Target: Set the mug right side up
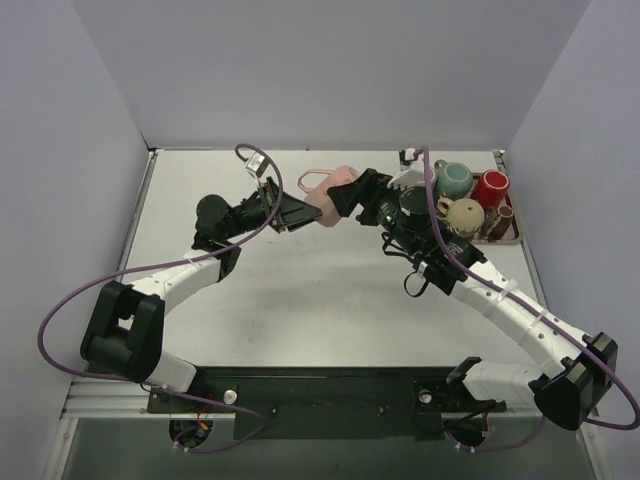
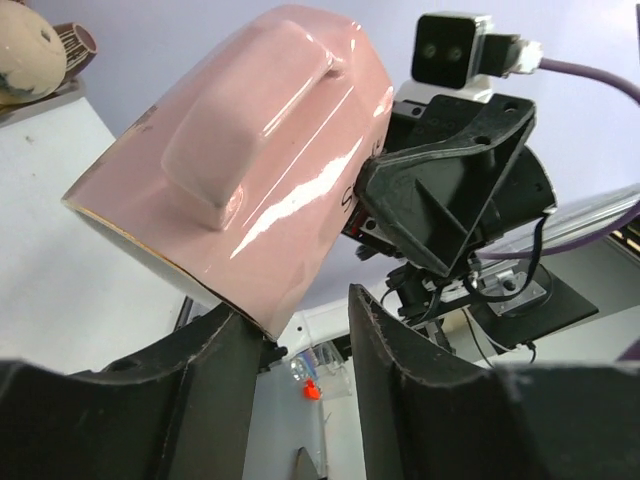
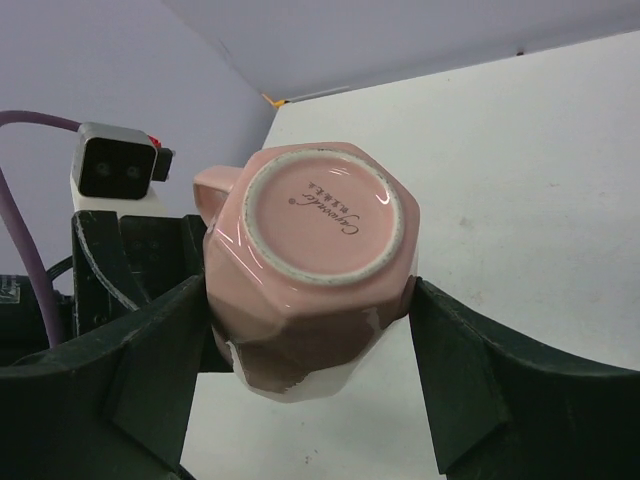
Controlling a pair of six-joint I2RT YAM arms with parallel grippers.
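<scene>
White table [image 1: 300,300], one pink mug [image 1: 335,190], two arms [image 1: 170,280] [image 1: 510,310]

The left arm [image 1: 170,275] and the right arm [image 1: 500,295] both bent in toward the middle, with their tips close together. The right gripper [image 3: 308,290] squeezed a pink mug [image 3: 315,215] between its two fingers. The left gripper [image 2: 305,315] pointed at the right one, and its fingers were a little apart.
</scene>
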